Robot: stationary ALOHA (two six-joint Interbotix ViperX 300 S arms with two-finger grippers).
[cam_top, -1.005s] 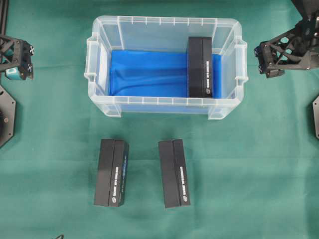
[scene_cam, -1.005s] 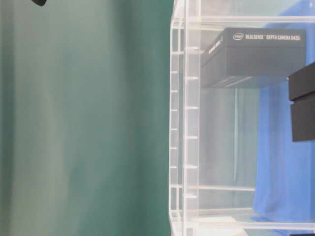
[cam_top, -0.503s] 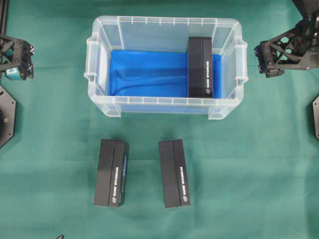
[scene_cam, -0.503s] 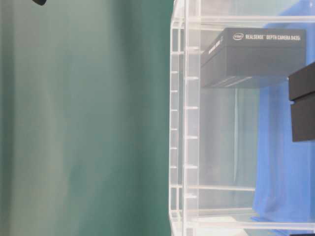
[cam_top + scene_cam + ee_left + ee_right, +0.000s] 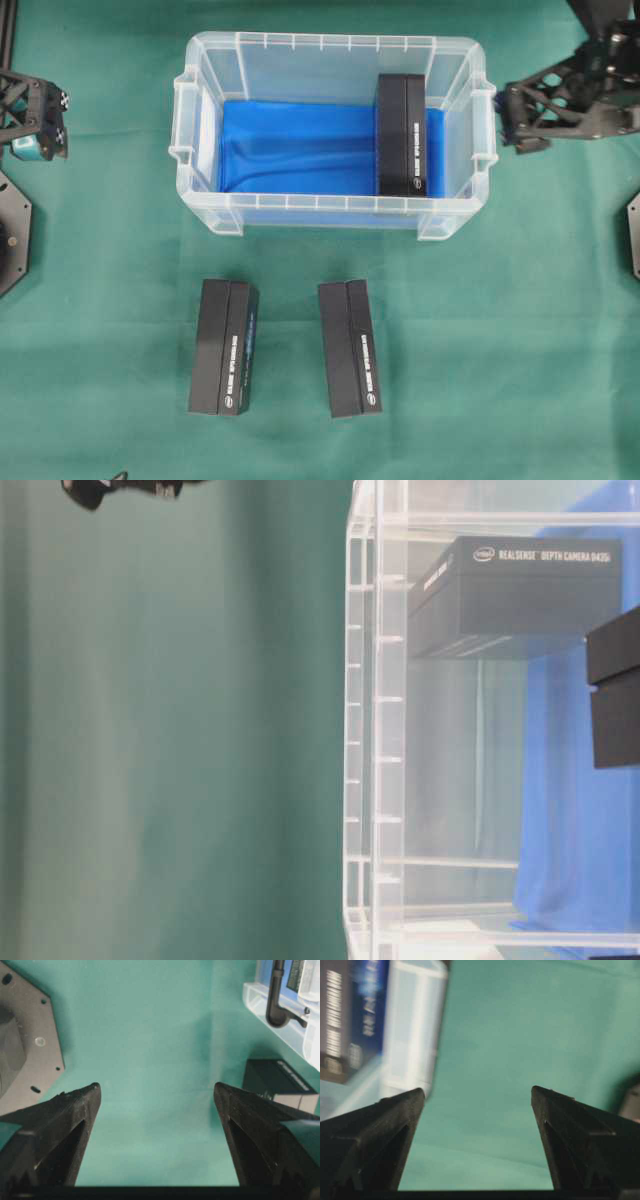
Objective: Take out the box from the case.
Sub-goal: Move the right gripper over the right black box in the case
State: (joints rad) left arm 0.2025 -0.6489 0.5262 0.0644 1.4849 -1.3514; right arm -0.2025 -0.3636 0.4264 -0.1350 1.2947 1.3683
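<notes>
The clear case (image 5: 330, 48) with a blue lining stands at the back middle of the green cloth. One black box (image 5: 401, 134) stands on edge inside it, against its right end. The box also shows through the case wall in the table-level view (image 5: 520, 595) and at the left of the right wrist view (image 5: 347, 1015). My right gripper (image 5: 512, 118) is open and empty, just outside the case's right handle. My left gripper (image 5: 45, 125) is open and empty at the far left edge, well away from the case. In the wrist views both grippers (image 5: 156, 1091) (image 5: 477, 1094) have only cloth between their jaws.
Two more black boxes (image 5: 224, 346) (image 5: 349, 348) lie on the cloth in front of the case. Black arm base plates sit at the left edge (image 5: 12, 235) and right edge (image 5: 632, 230). One front box shows in the left wrist view (image 5: 278, 1080).
My right gripper has moved left, closer to the case's right handle. The left arm, the case and the boxes have not moved.
</notes>
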